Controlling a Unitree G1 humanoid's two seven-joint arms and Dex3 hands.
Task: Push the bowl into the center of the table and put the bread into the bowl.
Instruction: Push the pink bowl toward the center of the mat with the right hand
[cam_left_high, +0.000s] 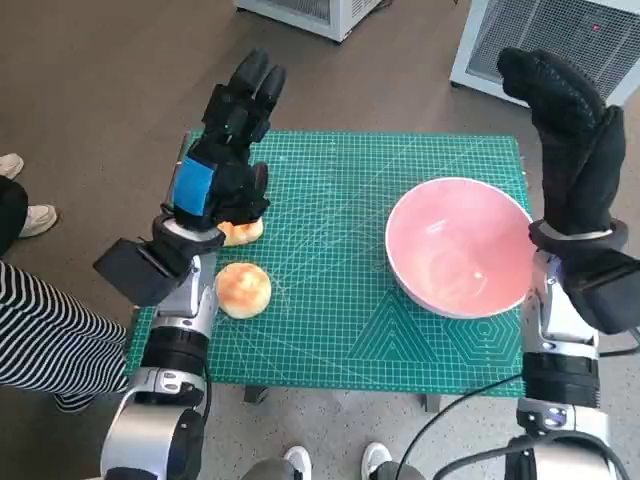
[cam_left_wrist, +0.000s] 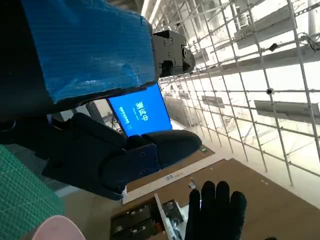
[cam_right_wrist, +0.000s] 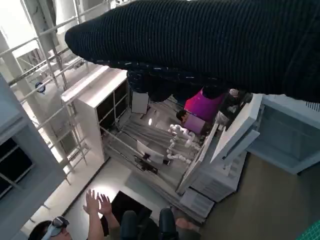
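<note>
Bowl (cam_left_high: 460, 246) first: the pink dish sits toward the robot's right side of the desk (cam_left_high: 330, 330), on the green cutting mat, close to the right edge and clearly off centre, so the push is not yet done. It looks empty. Two pieces of bread lie on the opposite side, near the left edge: one bun (cam_left_high: 243, 289) in plain sight, and a second bread piece (cam_left_high: 240, 233) partly hidden beneath the left hand (cam_left_high: 225, 150).

Both hands are raised above the desk and hold nothing. The left hand has its fingers extended and apart, hovering over the far bread. The right hand (cam_left_high: 572, 140), in its knitted glove, stands upright beside the bowl's outer rim, fingers straight and together, palm seemingly turned toward the bowl; it does not appear to touch it.

Risks, as I judge them. A push applied high on the rim could tip the bowl or make it spin instead of sliding; a low, flat contact on the wall would be safer. Too hard a shove could send it past centre toward the bread, or knock a bun off the left edge, which is near. The mat may grip the bowl's foot and make it move in jerks. The bread is soft and rounded, so a loose grasp could let it roll, and a tight one could squash it. The hidden piece is hard to judge from above.
</note>
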